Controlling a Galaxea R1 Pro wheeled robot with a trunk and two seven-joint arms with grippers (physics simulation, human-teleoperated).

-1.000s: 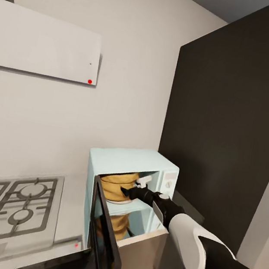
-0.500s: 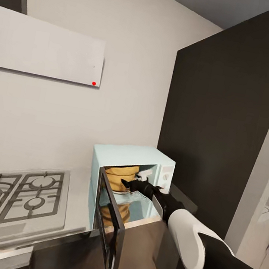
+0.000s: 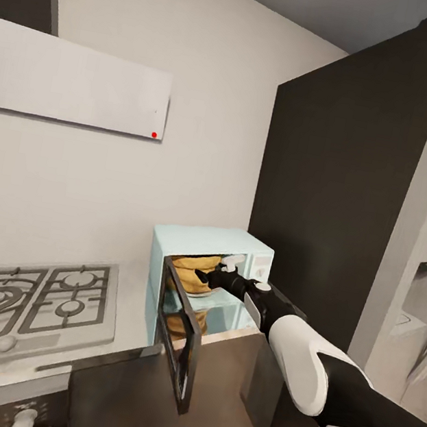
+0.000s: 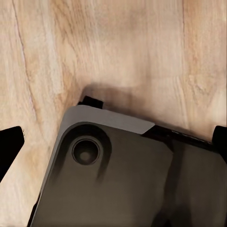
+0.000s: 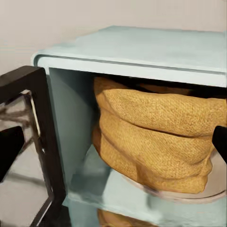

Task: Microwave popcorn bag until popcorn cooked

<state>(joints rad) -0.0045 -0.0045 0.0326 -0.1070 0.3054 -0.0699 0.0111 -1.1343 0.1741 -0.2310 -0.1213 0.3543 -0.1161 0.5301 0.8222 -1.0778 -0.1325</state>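
The pale mint-blue microwave (image 3: 199, 237) stands on the countertop (image 3: 131, 300) against the dark tall cabinet, its dark glass door (image 3: 179, 336) swung wide open toward me. The tan-orange popcorn bag (image 3: 190, 272) sits inside on the round plate, upright and wrinkled (image 5: 156, 137). My right gripper (image 3: 208, 279) is open at the mouth of the microwave, just in front of the bag, with its fingertips spread wide either side (image 5: 115, 146) and not touching it. My left gripper (image 4: 115, 142) is open and empty, pointing down at the wood floor. No popcorn can be seen.
A gas hob (image 3: 32, 301) lies on the worktop left of the microwave, with a white hood (image 3: 75, 83) above it. A tall dark cabinet (image 3: 328, 191) rises right of the microwave. The open door juts past the counter's front edge. My base (image 4: 127, 179) shows over the floor.
The whole view has pulled back and turned, showing more hob and cabinet front. My right gripper stays open at the microwave's mouth and the bag rests inside.
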